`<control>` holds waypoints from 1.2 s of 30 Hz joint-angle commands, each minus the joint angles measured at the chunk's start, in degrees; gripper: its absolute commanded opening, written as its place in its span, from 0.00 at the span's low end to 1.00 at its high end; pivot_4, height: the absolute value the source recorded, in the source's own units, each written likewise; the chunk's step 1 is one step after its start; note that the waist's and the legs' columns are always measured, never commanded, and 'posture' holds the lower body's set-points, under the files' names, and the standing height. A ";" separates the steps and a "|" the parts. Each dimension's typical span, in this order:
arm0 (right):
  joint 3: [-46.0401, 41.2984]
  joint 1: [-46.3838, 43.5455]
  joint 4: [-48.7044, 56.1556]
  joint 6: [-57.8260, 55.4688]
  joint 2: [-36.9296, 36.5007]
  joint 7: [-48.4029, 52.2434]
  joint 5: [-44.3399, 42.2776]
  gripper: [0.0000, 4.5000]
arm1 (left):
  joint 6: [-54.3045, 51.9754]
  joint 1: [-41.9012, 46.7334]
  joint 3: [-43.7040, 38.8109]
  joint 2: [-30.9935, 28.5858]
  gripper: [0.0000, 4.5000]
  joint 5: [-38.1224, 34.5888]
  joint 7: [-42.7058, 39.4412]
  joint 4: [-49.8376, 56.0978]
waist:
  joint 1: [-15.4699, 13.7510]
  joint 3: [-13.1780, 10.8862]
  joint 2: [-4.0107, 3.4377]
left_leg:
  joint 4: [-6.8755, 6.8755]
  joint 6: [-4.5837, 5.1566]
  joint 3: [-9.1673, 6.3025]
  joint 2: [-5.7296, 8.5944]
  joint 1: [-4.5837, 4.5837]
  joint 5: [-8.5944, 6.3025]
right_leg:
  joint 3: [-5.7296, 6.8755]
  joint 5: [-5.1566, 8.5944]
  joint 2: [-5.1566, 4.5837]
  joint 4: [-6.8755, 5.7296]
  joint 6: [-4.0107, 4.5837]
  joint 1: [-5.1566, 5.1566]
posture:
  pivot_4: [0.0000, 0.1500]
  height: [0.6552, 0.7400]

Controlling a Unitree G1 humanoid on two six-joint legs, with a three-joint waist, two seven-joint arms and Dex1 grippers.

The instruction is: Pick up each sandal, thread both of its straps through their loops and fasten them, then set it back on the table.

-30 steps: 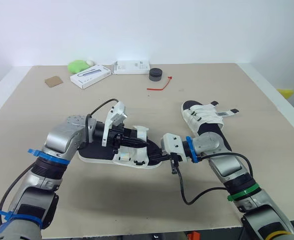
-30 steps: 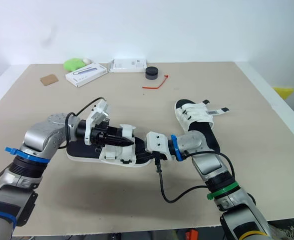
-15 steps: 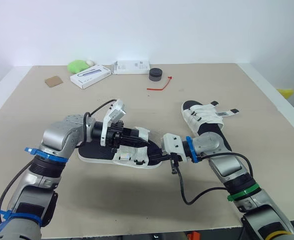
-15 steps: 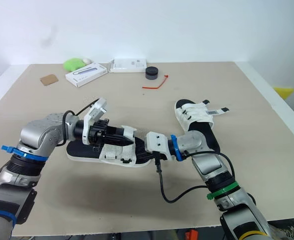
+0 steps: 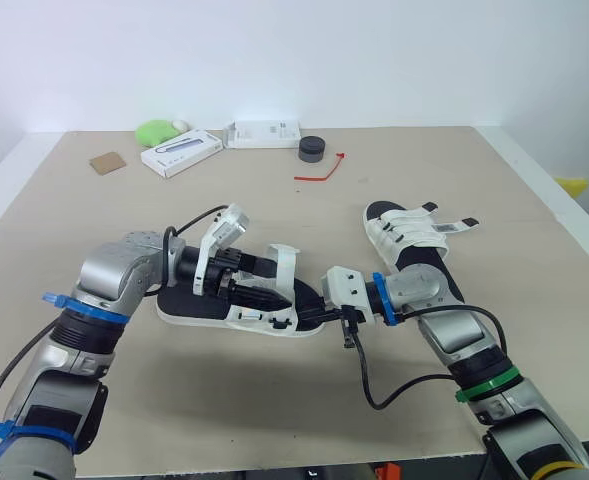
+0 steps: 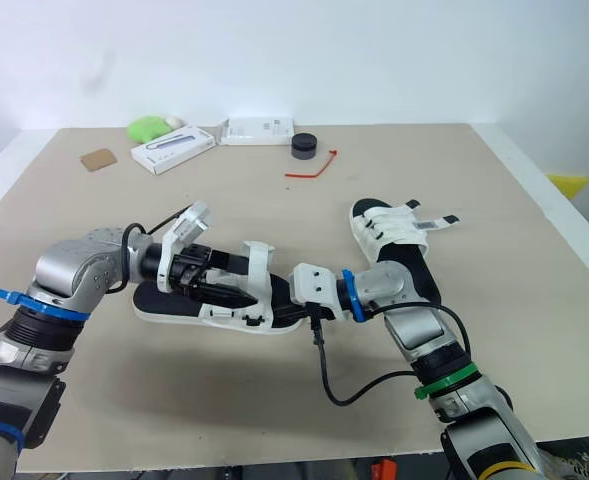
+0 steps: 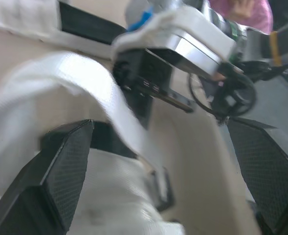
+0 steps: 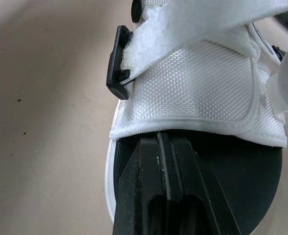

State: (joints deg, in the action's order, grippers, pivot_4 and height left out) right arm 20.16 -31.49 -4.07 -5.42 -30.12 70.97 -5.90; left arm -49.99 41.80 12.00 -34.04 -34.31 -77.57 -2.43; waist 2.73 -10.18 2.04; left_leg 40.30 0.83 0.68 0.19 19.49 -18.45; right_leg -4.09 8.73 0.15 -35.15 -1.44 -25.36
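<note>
A black-soled sandal (image 5: 189,305) with white straps lies in the middle of the table. My left gripper (image 5: 264,285) reaches over its footbed from the left, open. Its fingers (image 7: 68,181) stand wide apart with a loose white strap (image 7: 85,83) running between them. That strap (image 5: 286,265) stands up over the sandal. My right gripper (image 5: 312,303) is shut and rests its fingers (image 8: 163,196) on the sandal's black footbed at its right end, just below a white mesh strap (image 8: 197,83) and a black loop (image 8: 117,63). The second sandal (image 5: 409,235) lies to the right with its straps across it.
Along the far edge lie a green object (image 5: 156,131), two white boxes (image 5: 181,152) (image 5: 264,132), a black round item (image 5: 312,148), a red tie (image 5: 319,170) and a brown card (image 5: 106,162). A black cable (image 5: 374,385) loops from my right wrist.
My left gripper has opened and drawn back slightly to the left. The white strap, lying flatter over the sandal before, now stands upright. The right arm has stayed put.
</note>
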 commanded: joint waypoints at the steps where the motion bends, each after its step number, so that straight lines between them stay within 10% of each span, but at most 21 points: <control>1: 0.12 0.03 -0.28 -0.53 -0.56 -0.21 0.76 0.00 | 0.58 -0.53 0.68 -1.09 0.99 -0.48 -1.55 3.47 | 0.00 0.00 0.00 | 0.00 0.00 0.00 0.00 0.00 0.00 | 0.00 0.00 0.00 0.00 0.00 0.00 | 1.00 1.00; 9: 0.19 -0.03 -0.32 -0.63 -0.50 -0.18 0.78 0.00 | 3.17 -0.06 0.79 1.17 0.99 1.37 1.84 2.06 | -0.02 0.00 0.00 | 0.00 0.00 -0.01 0.00 0.00 0.00 | 0.01 0.01 -0.01 0.00 0.00 0.00 | 1.00 1.00; 22: 0.10 -0.31 -0.49 -0.59 -0.53 -0.26 0.88 0.00 | 8.80 1.59 1.25 3.03 0.03 5.86 2.78 -3.21 | -0.01 0.00 0.00 | 0.00 0.00 0.00 0.00 0.00 0.00 | 0.00 0.00 -0.01 0.00 0.00 0.00 | 1.00 1.00; 36: 0.24 0.08 -0.20 -0.46 -0.45 -0.32 0.86 0.00 | 10.82 -2.22 3.49 0.84 0.03 7.22 -1.83 1.29 | 0.00 0.00 0.00 | 0.00 0.00 0.00 0.00 0.00 0.00 | -0.01 0.00 0.00 0.00 0.00 0.00 | 1.00 1.00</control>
State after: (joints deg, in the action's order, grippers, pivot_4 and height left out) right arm 20.17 -31.55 -4.06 -5.64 -30.11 70.92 -5.90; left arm -41.00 41.43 14.28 -31.52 -27.65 -77.46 -4.38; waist 2.73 -10.18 2.03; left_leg 40.30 0.83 0.69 0.19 19.49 -18.45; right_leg -4.10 8.73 0.14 -35.15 -1.45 -25.36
